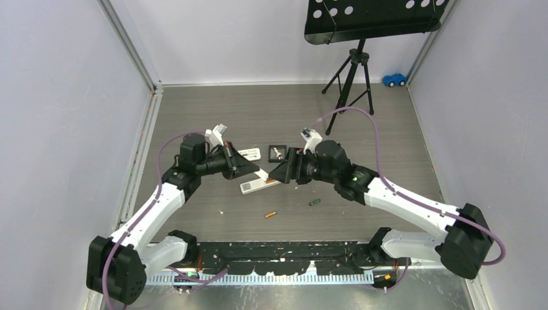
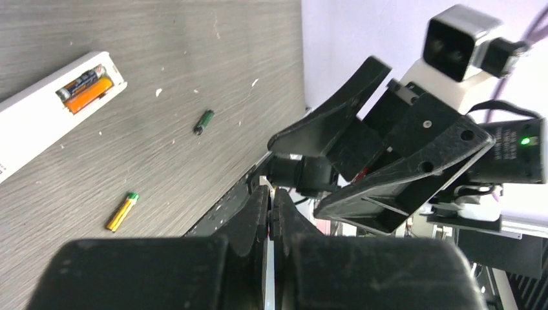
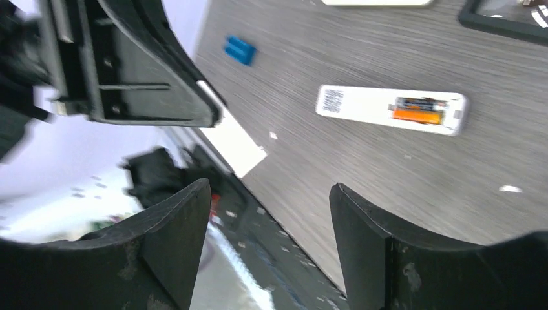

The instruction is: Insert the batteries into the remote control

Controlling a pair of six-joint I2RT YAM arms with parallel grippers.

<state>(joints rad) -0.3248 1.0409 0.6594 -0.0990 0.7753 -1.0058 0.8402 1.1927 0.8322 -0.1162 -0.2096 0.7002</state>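
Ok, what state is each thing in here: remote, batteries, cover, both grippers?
remote: lying back up on the table, uncovered.
loaded batteries: two, seated side by side in the remote.
orange battery: loose, lying on the table.
green battery: loose, lying on the table.
cover: off the remote, pinched in the left gripper.
left gripper: shut on the cover.
right gripper: open, empty.

White arm links point(image 1: 407, 197), black joints point(image 1: 465, 242), purple cables point(image 1: 352, 108).
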